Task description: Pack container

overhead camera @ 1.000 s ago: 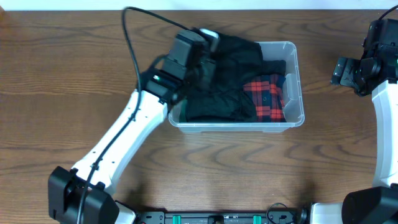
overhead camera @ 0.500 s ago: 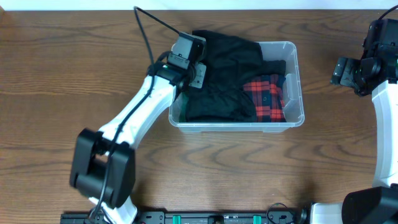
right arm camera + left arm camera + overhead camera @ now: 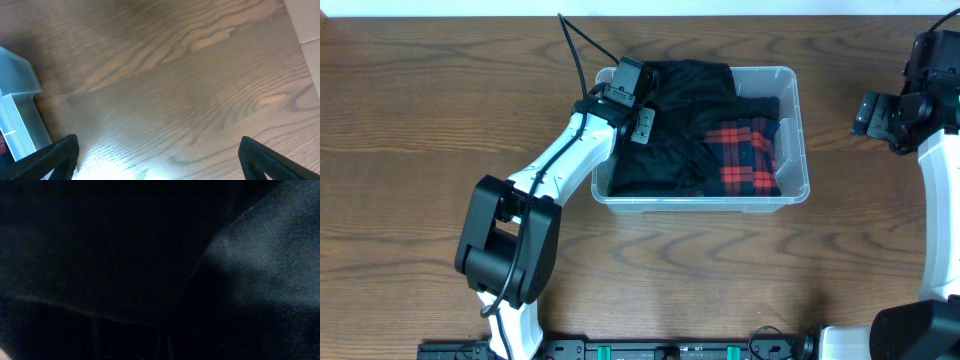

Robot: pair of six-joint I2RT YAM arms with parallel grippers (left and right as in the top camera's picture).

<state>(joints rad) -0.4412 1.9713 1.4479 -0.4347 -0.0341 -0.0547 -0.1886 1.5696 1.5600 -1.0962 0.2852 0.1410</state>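
The container [image 3: 801, 120] is a clear plastic bin at the table's middle back; its corner also shows in the right wrist view [image 3: 17, 105]. A black garment [image 3: 675, 135] fills its left part and a red plaid cloth [image 3: 745, 155] lies at its right. My left gripper [image 3: 642, 112] is pushed down into the black garment at the bin's far left corner. Its fingers are hidden, and the left wrist view shows only dark cloth [image 3: 125, 255]. My right gripper [image 3: 865, 112] is open and empty over bare table, right of the bin [image 3: 160, 165].
The wooden table [image 3: 420, 120] surrounds the bin. The left arm's black cable [image 3: 575, 40] arcs above the bin's far left corner. A pale edge [image 3: 307, 30] shows at the right wrist view's upper right.
My left gripper has moved down into the bin, pressing the black garment in. More of the plaid cloth now shows. The right arm has not moved.
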